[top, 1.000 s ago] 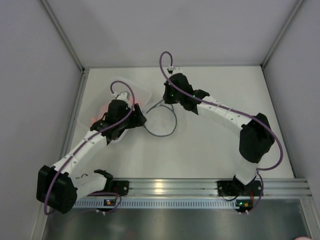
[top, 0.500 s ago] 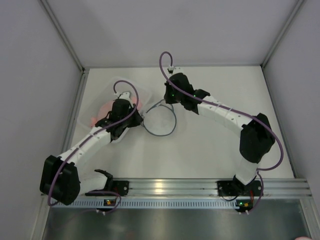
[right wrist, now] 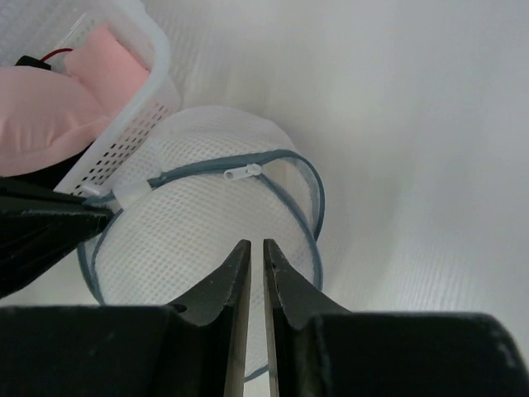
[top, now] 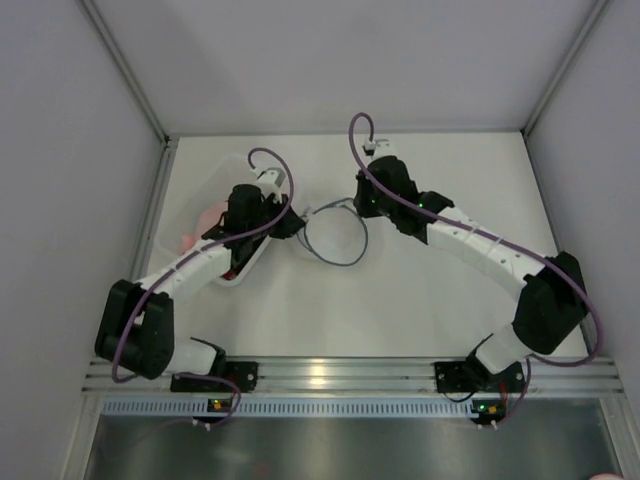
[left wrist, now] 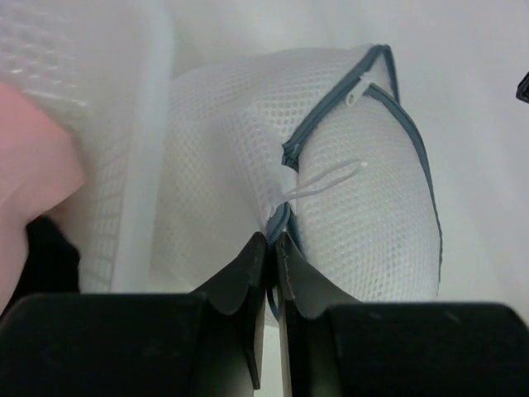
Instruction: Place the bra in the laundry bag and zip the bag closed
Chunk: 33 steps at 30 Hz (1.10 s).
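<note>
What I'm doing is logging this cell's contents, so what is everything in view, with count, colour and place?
laundry bag: one, white mesh with a grey-blue zip rim, on the table beside the bin
zip pull: one, white, on the bag's zip track
bin: one, whitish lattice plastic, at the table's left side
pink cloth: one, pink, inside the bin
dark item: one, black with a red strand, in the bin behind the pink cloth
table: one, white, under everything
left claw: one, black, shut on the bag's zip rim
right claw: one, black, jaws almost together, over the bag, nothing visibly gripped
</note>
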Each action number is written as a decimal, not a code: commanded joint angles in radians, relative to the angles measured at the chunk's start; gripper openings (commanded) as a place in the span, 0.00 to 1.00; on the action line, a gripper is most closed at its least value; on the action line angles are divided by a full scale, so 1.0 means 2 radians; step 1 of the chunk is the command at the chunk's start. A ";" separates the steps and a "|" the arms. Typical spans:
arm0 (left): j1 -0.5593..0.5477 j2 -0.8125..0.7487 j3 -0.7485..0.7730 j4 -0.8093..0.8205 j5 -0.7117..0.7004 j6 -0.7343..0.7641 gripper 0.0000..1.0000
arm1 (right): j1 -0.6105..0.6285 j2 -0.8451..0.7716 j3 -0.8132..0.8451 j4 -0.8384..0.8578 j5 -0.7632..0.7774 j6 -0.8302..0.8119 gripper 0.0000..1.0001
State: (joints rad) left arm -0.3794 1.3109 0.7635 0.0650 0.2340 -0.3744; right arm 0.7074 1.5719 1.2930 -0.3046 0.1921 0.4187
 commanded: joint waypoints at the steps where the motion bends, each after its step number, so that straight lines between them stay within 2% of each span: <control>1: 0.011 0.065 0.054 0.067 0.146 0.059 0.14 | -0.013 -0.057 -0.020 0.005 0.006 -0.014 0.13; 3: 0.013 0.094 0.096 0.044 0.174 0.079 0.13 | -0.016 -0.069 -0.032 0.006 -0.006 -0.029 0.15; 6: 0.013 0.125 0.122 0.017 0.228 0.111 0.12 | -0.016 -0.073 -0.041 0.004 -0.006 -0.045 0.24; 10: 0.013 0.114 0.128 0.002 0.263 0.135 0.12 | -0.019 -0.064 -0.046 0.003 -0.012 -0.040 0.41; 14: 0.013 0.102 0.131 0.001 0.282 0.124 0.13 | -0.019 -0.041 -0.035 0.009 -0.025 -0.034 0.60; 18: 0.013 0.105 0.127 0.001 0.281 0.126 0.13 | -0.019 -0.014 -0.011 0.004 -0.024 -0.031 0.62; 23: 0.012 0.111 0.124 0.000 0.286 0.129 0.12 | -0.021 0.013 0.002 -0.012 0.023 0.003 0.61; 27: 0.012 0.111 0.121 0.000 0.286 0.132 0.12 | -0.037 0.020 -0.007 0.007 0.007 0.035 0.57; 33: 0.011 0.114 0.120 0.001 0.288 0.134 0.12 | -0.042 0.033 -0.002 0.020 -0.002 0.044 0.57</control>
State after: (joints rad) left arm -0.3573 1.5589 0.9855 0.0402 0.7704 -0.1310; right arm 0.6296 1.6196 1.2446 -0.3256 0.1902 0.4706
